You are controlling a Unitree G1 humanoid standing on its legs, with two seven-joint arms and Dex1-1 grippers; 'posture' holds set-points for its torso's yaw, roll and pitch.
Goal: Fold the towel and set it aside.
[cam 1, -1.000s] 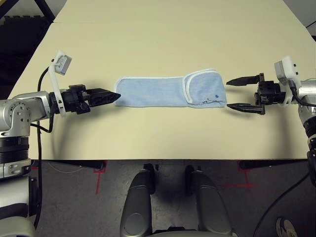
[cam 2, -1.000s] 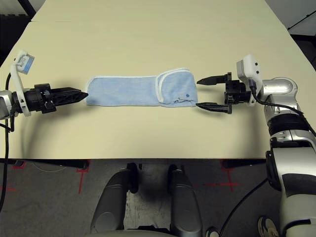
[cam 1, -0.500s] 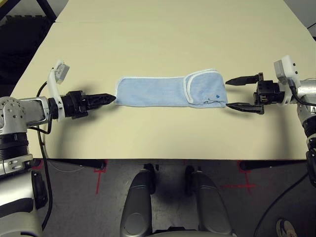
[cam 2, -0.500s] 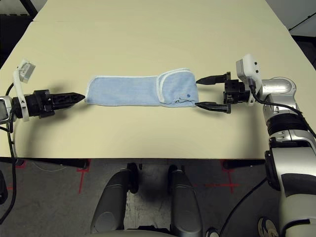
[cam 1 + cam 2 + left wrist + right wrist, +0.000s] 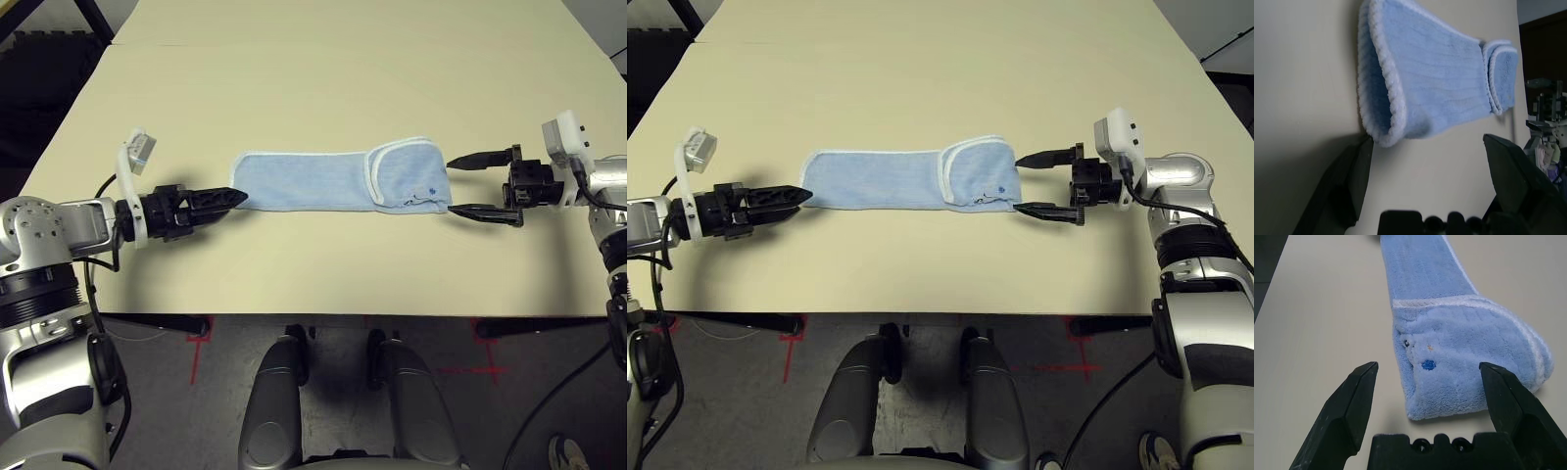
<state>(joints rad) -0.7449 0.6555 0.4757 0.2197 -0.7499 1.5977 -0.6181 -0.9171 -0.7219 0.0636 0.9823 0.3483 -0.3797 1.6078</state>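
Small light-blue terry cloth towel (image 5: 338, 180) with white stitched edging lies flat near the middle of the beige table (image 5: 323, 78), as a long narrow strip running left-right. Right end of the towel is already turned back over itself into a short flap, a small dark embroidered dot (image 5: 1428, 365) showing near that corner. Strip itself looks doubled lengthwise: the left wrist view shows two layers at the rounded left end.

Left gripper (image 5: 223, 199), black two-finger, sits at the left end of the towel, tips just beside or touching the edge, can't tell which. Fingers spread wide in the wrist view, nothing between them. Right gripper (image 5: 479, 185) is just off the right end of the towel, jaws wide apart, one tip on each side of the folded end, empty, not gripping.

Handling judgement: light, soft, limp cloth, no stiffness, will sag and drape when lifted; terry pile is grippy, not slippery, not fragile. Layers may slide apart or the flap may unfold if only the top layer is pinched. Best hold is probably the stitched edging at the left end, pinching both layers together, then carrying it over toward the right flap.
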